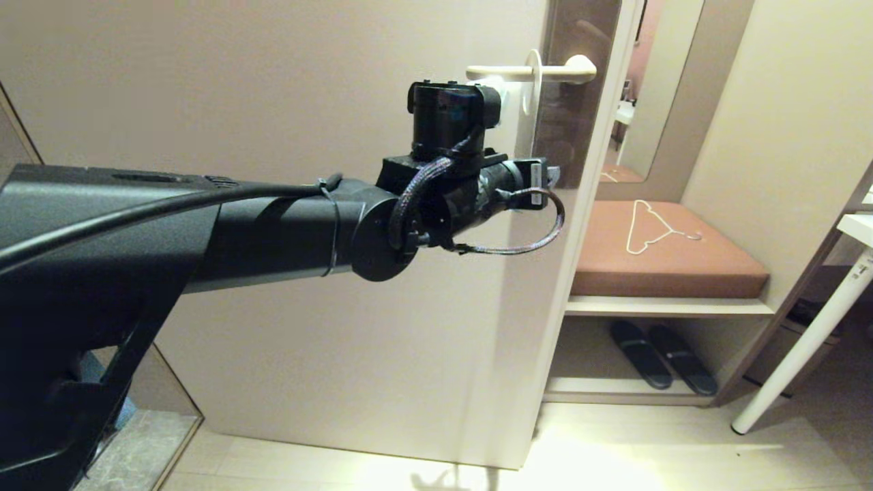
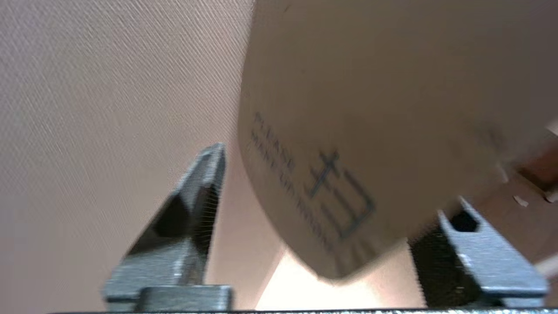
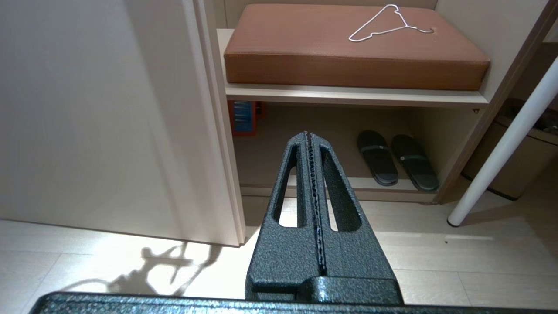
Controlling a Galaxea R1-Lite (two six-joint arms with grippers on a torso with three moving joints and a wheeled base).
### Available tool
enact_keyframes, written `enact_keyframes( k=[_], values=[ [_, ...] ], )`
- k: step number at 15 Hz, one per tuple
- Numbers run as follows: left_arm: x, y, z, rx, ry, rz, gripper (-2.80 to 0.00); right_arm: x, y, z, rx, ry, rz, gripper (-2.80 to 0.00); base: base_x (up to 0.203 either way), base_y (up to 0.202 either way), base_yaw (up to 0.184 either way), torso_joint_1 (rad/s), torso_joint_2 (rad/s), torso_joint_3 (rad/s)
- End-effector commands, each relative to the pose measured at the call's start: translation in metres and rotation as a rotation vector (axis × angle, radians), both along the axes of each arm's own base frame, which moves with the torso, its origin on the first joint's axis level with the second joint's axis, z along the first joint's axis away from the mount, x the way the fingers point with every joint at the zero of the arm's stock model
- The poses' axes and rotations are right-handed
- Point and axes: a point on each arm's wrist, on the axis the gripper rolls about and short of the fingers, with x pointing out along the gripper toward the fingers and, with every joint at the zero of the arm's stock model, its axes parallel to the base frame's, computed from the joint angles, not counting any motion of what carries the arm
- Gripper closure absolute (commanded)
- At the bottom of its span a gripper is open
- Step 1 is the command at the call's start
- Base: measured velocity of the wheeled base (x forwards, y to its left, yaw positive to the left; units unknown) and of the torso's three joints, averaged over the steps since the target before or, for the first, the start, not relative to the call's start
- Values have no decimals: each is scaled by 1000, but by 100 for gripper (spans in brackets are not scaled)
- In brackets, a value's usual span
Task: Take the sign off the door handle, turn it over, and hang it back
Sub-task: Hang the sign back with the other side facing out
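The sign [image 1: 534,80] hangs on the beige door handle [image 1: 569,69], edge-on in the head view, in front of the dark plate [image 1: 580,27] of the cream door [image 1: 273,82]. My left arm [image 1: 450,136] reaches up to it; its camera housing hides the fingers there. In the left wrist view my left gripper [image 2: 331,183] is open, with the sign's white "PLEASE MAKE UP ROOM" face [image 2: 348,131] hanging between the spread fingers [image 2: 196,209], not gripped. My right gripper [image 3: 310,135] is shut and empty, low, pointing forward.
Right of the door is a bench with a brown cushion [image 1: 668,259] and a white wire hanger [image 1: 648,228] on it. Dark slippers [image 1: 661,361] lie on the shelf below. A white table leg [image 1: 805,348] stands at the far right.
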Motion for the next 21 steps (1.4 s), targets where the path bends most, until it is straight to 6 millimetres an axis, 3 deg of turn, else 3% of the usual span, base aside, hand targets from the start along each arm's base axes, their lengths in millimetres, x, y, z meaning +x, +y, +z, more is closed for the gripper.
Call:
enact_keyframes(
  k=[1,7,13,14,15,21],
  values=[
    [-10,5,8,-7,-2,-7,-280,0,0,0,0,2,0,0,0,0,0,0,0,0],
    [-53,44,27,5,10,-18,-280,0,0,0,0,2,0,0,0,0,0,0,0,0],
    [-78,80,38,9,6,20,-280,0,0,0,0,3,0,0,0,0,0,0,0,0],
    [-78,81,37,17,6,27,-251,0,0,0,0,2,0,0,0,0,0,0,0,0],
    [-78,81,37,23,3,27,0,0,0,0,0,2,0,0,0,0,0,0,0,0],
    [-64,77,23,67,16,56,0,0,0,0,0,2,0,0,0,0,0,0,0,0]
  ],
)
